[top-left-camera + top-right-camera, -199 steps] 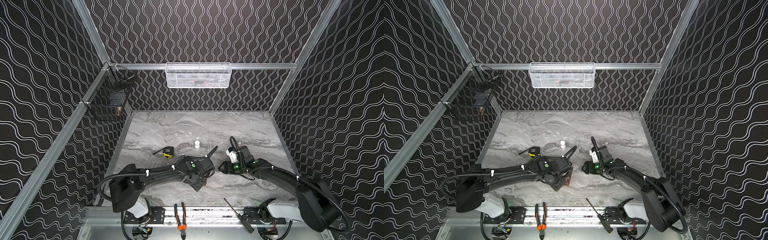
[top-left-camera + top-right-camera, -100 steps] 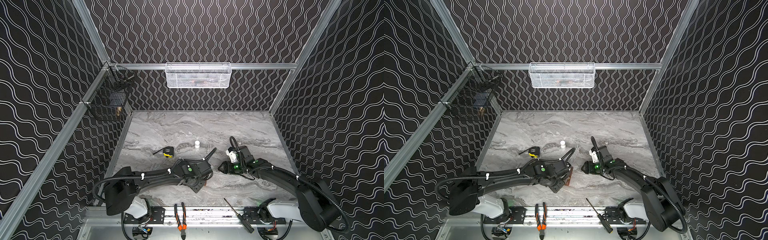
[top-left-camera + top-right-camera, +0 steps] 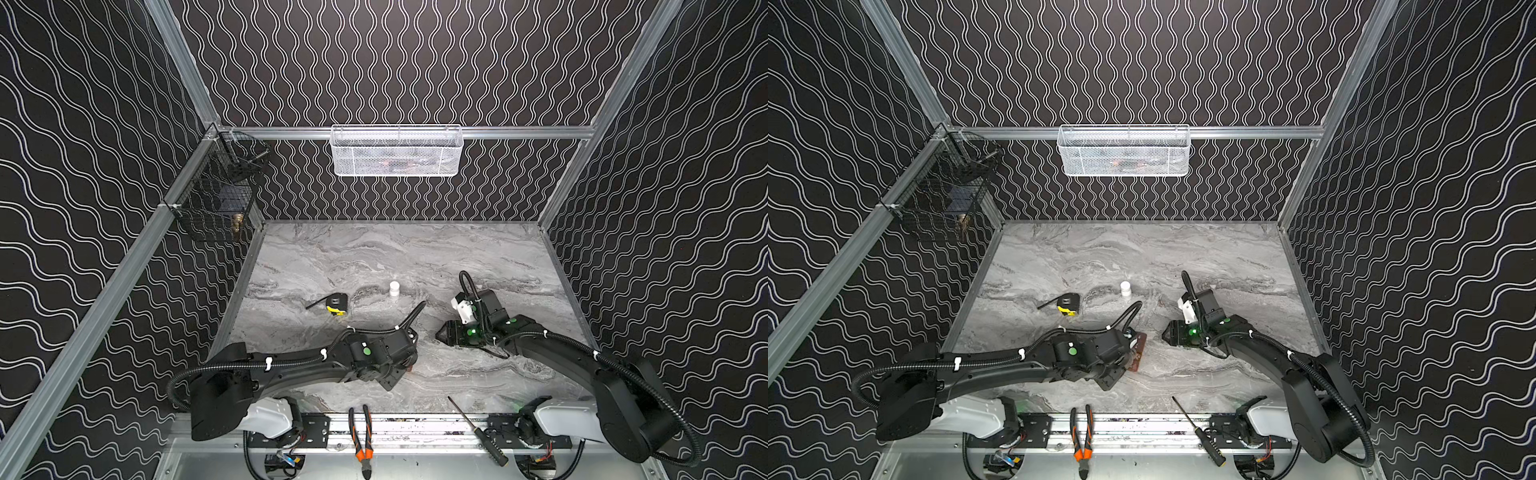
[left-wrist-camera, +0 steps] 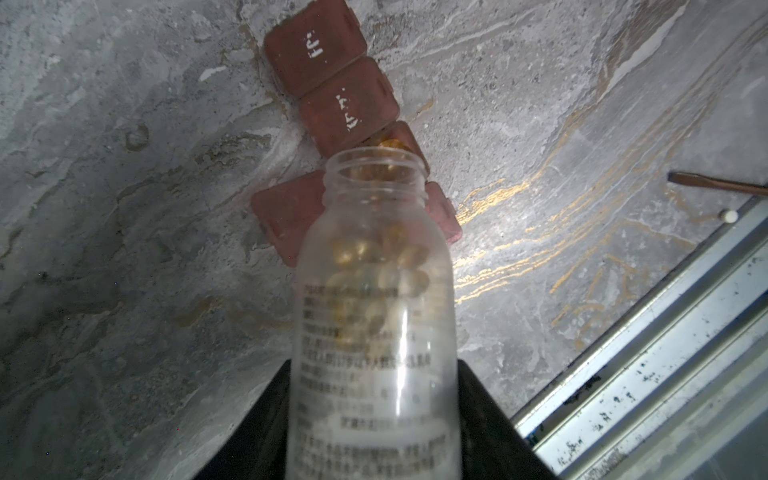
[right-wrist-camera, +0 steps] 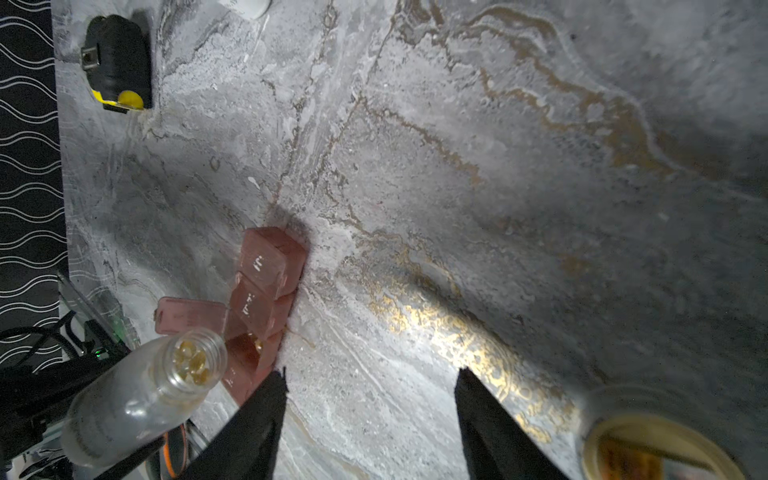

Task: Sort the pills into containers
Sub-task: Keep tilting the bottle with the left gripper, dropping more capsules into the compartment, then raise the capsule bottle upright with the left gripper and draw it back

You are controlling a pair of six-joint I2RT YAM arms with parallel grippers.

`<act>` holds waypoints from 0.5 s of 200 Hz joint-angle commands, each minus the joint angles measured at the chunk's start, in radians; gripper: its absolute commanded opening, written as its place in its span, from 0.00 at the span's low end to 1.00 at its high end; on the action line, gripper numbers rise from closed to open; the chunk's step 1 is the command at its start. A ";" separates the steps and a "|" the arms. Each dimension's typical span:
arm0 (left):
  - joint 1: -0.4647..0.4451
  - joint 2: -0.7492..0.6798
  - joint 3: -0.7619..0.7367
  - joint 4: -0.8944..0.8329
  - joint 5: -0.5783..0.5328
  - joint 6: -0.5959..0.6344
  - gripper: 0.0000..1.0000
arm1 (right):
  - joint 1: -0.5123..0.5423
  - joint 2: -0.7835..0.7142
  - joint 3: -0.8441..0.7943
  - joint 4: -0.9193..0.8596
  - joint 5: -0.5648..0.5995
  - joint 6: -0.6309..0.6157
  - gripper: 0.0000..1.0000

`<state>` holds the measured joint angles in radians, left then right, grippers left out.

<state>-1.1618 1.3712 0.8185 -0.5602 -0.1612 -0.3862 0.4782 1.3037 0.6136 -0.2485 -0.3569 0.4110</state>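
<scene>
Two arms meet at the front centre of the table. Your left gripper (image 4: 374, 419) is clenched around the lower body of a frosted pill bottle (image 4: 374, 299). You hold it tilted, with its uncapped mouth low over the containers (image 4: 332, 83). They form a reddish-brown strip of four joined compartments lying on the marble-patterned tabletop (image 3: 415, 257); in a top view the strip (image 3: 1139, 351) shows just beside the left wrist.

Amber softgel capsules (image 4: 365, 253) crowd the bottle's upper half. More amber shows inside the open compartment (image 4: 392, 143), third along from the end with two shut, white-marked lids. Its lid (image 4: 286, 212) lies flipped out flat beside the strip. The fourth compartment is mostly hidden behind the bottle.

Your right gripper (image 5: 372, 371) is released, jaws apart with only bare marble between them. One finger (image 5: 266, 411) sits just beside the strip's end compartment; contact cannot be told.

Farther back on the table lie a black-and-yellow tape measure (image 3: 337, 303) and a small white cap (image 3: 394, 288), well apart from the strip. Orange-handled pliers (image 3: 360, 436) and a screwdriver (image 3: 478, 430) rest at the front rail.
</scene>
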 commanded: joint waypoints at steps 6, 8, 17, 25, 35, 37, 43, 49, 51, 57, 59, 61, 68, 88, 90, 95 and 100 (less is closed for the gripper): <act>-0.007 -0.037 -0.035 0.096 -0.043 -0.010 0.00 | 0.000 -0.010 0.018 -0.028 -0.004 0.005 0.67; -0.007 -0.040 -0.040 0.100 -0.045 -0.010 0.00 | 0.000 -0.010 0.019 -0.030 -0.004 0.005 0.67; -0.009 -0.054 -0.056 0.119 -0.049 -0.007 0.00 | 0.000 -0.015 0.024 -0.039 0.000 0.005 0.67; -0.010 -0.067 -0.071 0.135 -0.050 -0.009 0.00 | 0.000 -0.019 0.031 -0.051 0.006 0.006 0.67; -0.010 -0.079 -0.087 0.152 -0.048 -0.010 0.00 | 0.000 -0.026 0.038 -0.063 0.011 0.005 0.67; -0.010 -0.082 -0.090 0.156 -0.048 -0.010 0.00 | 0.000 -0.028 0.039 -0.065 0.011 0.005 0.67; -0.010 -0.089 -0.101 0.167 -0.046 -0.010 0.00 | 0.000 -0.032 0.043 -0.071 0.015 0.004 0.67; -0.010 -0.097 -0.109 0.178 -0.046 -0.011 0.00 | -0.001 -0.036 0.046 -0.078 0.018 0.004 0.67; -0.010 -0.100 -0.113 0.180 -0.046 -0.012 0.00 | -0.001 -0.036 0.047 -0.080 0.019 0.004 0.67; -0.012 -0.109 -0.122 0.192 -0.046 -0.013 0.00 | 0.000 -0.040 0.050 -0.088 0.021 0.004 0.67; -0.012 -0.112 -0.125 0.196 -0.045 -0.014 0.00 | -0.002 -0.041 0.052 -0.089 0.021 0.005 0.67; -0.012 -0.115 -0.128 0.200 -0.044 -0.015 0.00 | -0.001 -0.042 0.053 -0.092 0.022 0.005 0.67; -0.014 -0.124 -0.137 0.212 -0.045 -0.017 0.00 | 0.000 -0.044 0.058 -0.100 0.022 0.006 0.67; -0.025 -0.165 -0.176 0.246 -0.054 -0.019 0.00 | 0.000 -0.059 0.065 -0.116 0.022 0.013 0.67; -0.027 -0.170 -0.180 0.249 -0.058 -0.019 0.00 | 0.000 -0.061 0.066 -0.116 0.022 0.014 0.67; -0.032 -0.186 -0.191 0.256 -0.064 -0.019 0.00 | -0.001 -0.063 0.067 -0.121 0.022 0.015 0.67; -0.035 -0.200 -0.202 0.265 -0.071 -0.019 0.00 | -0.001 -0.068 0.069 -0.125 0.021 0.018 0.67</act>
<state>-1.1847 1.2171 0.6518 -0.3695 -0.1978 -0.3889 0.4774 1.2526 0.6682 -0.3382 -0.3447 0.4118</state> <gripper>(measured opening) 0.534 0.670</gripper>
